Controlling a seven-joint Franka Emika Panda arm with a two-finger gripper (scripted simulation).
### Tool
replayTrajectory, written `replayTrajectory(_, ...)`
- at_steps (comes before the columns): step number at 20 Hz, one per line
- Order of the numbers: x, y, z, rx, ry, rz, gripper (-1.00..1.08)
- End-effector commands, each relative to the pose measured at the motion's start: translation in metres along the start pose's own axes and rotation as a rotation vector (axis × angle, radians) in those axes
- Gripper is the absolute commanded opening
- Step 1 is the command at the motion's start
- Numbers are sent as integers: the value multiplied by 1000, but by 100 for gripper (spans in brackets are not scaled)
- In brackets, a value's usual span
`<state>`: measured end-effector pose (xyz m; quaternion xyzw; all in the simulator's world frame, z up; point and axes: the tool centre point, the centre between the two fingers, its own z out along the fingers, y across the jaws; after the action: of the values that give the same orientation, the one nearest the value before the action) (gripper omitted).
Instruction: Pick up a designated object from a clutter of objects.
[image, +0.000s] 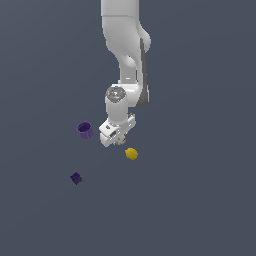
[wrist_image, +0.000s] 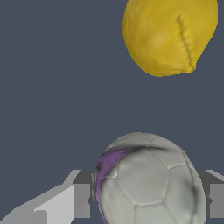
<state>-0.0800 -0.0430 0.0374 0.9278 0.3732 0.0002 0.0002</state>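
The designated object, a whitish-grey ball with dark seams and a purple smear, sits between my fingers in the wrist view. One finger lies against one side of it and the other finger against the opposite side. In the exterior view my gripper is low over the floor and partly hides this ball. The yellow ball lies just beyond the gripper, to the exterior view's right, and also shows in the wrist view, apart from the grey ball.
A purple cup stands upright to the exterior view's left of the gripper. A dark purple cube lies further toward the front left. The floor is plain dark grey.
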Motion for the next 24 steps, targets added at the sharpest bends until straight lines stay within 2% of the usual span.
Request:
replayTrajectory(1,0,0,1,1,0,-1,-100)
replayTrajectory(14,0,1,-6,-1,1,0,-100)
replayTrajectory(24,0,4,-51,-1,1,0,-100)
